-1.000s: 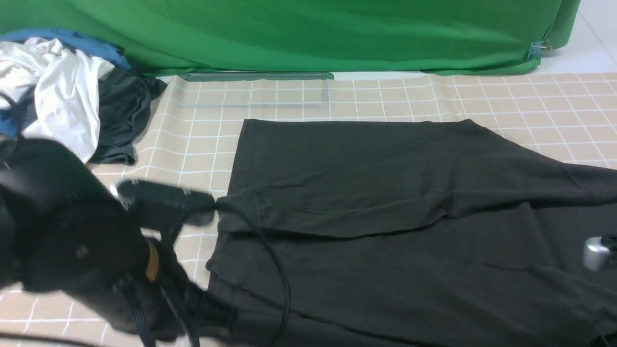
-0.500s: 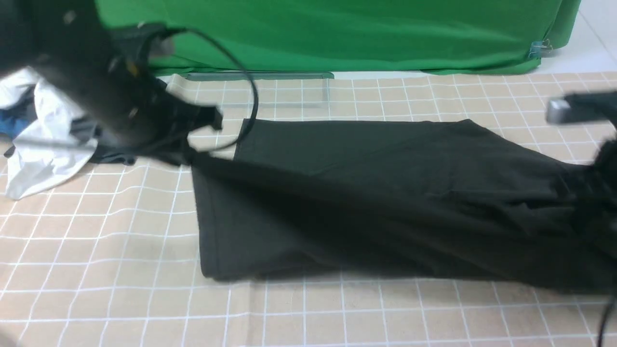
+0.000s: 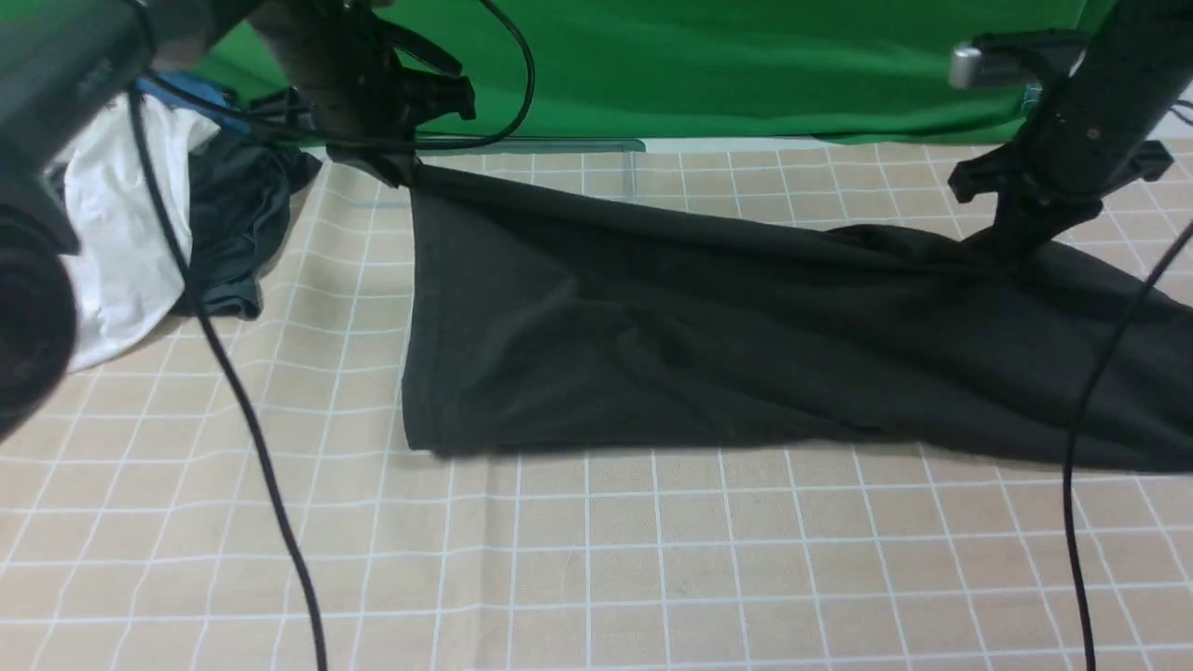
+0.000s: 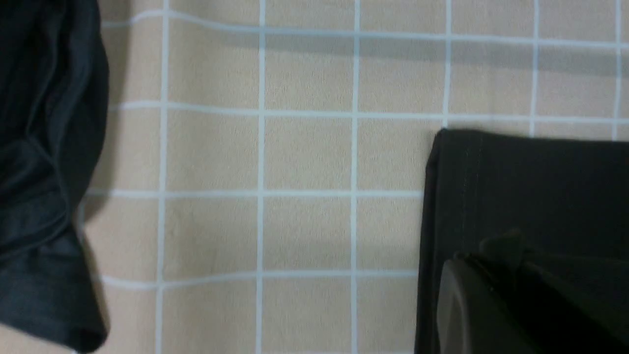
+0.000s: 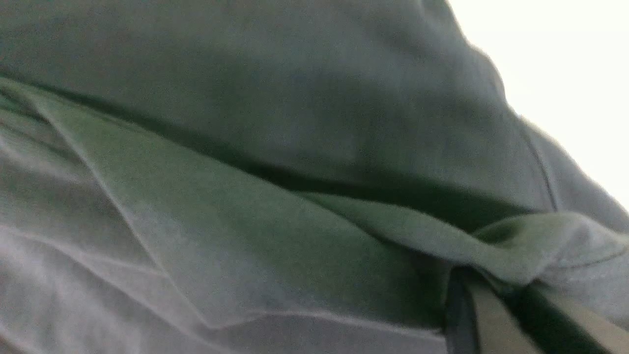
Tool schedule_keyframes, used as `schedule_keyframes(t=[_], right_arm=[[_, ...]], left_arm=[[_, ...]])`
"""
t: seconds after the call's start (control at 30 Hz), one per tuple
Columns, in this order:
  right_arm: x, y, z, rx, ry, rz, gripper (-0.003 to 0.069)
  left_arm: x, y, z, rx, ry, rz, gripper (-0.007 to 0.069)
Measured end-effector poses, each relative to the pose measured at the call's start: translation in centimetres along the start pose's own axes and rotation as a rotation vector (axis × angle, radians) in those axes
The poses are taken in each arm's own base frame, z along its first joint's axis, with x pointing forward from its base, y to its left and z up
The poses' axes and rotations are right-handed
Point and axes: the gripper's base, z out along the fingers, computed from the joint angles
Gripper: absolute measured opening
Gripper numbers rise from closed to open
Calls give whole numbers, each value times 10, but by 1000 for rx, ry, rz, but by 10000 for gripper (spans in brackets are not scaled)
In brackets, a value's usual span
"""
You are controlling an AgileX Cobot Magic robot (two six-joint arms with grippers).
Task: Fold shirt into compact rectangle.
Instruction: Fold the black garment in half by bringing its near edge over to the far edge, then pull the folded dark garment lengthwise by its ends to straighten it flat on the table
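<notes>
The counter (image 3: 596, 578), covered by a beige cloth with a white grid, fills the front view; a green backdrop (image 3: 708, 65) closes it at 12 o'clock. The shirt (image 3: 652, 345) spans the counter from centre out to 3 o'clock, its near edge on the cloth and its far edge lifted at two points. At 10 o'clock lie a white garment (image 3: 121, 242) and, beside it, a dark grey garment (image 3: 233, 224), both apart from the shirt. The left gripper (image 3: 396, 172), at 11 o'clock, has its jaws pinching the shirt's far left corner. The right gripper (image 3: 1005, 244), at 2 o'clock, has its jaws pinching a bunched ridge of the shirt. A black cable (image 3: 242, 410) hangs across the 8 o'clock area.
</notes>
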Motion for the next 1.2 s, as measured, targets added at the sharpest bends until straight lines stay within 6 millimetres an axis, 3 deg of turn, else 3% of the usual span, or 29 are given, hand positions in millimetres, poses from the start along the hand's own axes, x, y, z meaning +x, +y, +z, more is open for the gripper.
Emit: schedule_keyframes(t=[0.13, 0.23, 0.33, 0.43, 0.53, 0.63, 0.77, 0.8, 0.87, 0.97, 1.13, 1.2], right_arm=[[-12, -3, 30, 4, -17, 6, 74], [-16, -5, 44, 9, -46, 7, 124], [-19, -6, 44, 19, -73, 2, 232], [-22, -6, 35, 26, -87, -9, 292], [-20, -4, 20, 11, -70, -8, 265], [-17, 9, -2, -69, -67, -36, 94], [-14, 29, -2, -115, -57, -84, 38], [-11, 41, 5, -128, -32, -122, 37], [-8, 50, 15, -139, -8, -155, 37], [-11, 58, 34, -146, -13, -173, 37], [-21, 52, 75, -104, -72, -163, 37], [-27, 48, 83, -68, -134, -157, 37]], left_arm=[[-5, 1, 33, -10, 11, 13, 37], [-5, 2, 53, -11, 2, 12, 37], [-6, 3, 63, -9, -13, 15, 39], [-9, 3, 63, -10, -47, 22, 53], [-16, 3, 57, -21, -95, 36, 90], [-25, 3, 35, -28, -136, 57, 135], [-28, 0, 8, -25, -143, 98, 141], [-25, -4, -3, -10, -102, 138, 120], [-19, -11, -4, 13, -45, 174, 88], [-4, -28, 6, 39, 45, 240, 30], [31, -65, 31, 61, 183, 333, 15], [42, -79, 37, 67, 217, 365, 15]])
